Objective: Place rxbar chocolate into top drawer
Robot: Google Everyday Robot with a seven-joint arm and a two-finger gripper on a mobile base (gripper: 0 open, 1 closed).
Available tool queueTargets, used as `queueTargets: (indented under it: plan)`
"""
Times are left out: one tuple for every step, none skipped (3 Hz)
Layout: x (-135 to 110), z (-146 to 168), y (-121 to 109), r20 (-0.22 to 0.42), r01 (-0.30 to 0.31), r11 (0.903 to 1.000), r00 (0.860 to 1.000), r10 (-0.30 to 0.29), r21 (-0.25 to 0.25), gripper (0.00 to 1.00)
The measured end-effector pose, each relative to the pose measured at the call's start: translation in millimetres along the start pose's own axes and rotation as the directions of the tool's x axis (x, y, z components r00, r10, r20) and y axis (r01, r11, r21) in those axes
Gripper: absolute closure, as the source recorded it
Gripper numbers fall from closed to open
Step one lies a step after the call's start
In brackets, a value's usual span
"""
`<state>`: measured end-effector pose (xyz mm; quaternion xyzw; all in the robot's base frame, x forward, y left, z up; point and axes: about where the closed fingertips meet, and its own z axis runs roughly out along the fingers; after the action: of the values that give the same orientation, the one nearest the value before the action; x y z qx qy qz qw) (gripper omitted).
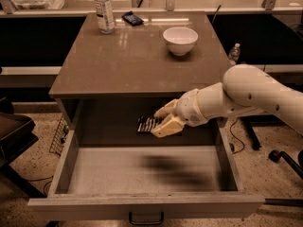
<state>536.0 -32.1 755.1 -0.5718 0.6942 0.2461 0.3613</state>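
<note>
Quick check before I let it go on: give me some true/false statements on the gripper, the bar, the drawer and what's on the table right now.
1. The gripper is shut on the rxbar chocolate. True.
2. The bar lies on the floor of the top drawer. False: the gripper holds it in the air above the drawer, near its back.
3. The top drawer is closed. False: it is pulled out wide.
4. A white bowl stands on the table. True.
5. The water bottle lies on its side. False: it stands upright near the table's far edge.
</note>
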Motion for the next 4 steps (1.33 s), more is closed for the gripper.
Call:
queueTargets:
  plan:
    - [0.0,0.0,0.0,0.0,0.0,1.0,1.0,0.0,0.0,1.0]
    - [19.3,17.1,3.9,0.033,-0.033,0.9992,0.999,0.034,-0.024,1.0]
    - [56.0,46.8,22.6,0.089,-0.068,0.9966,0.993,0.072,-0.047,1.0]
    - [87.2,82.1,49.0,0.113,-0.028,0.9981,0.993,0.034,-0.054,1.0]
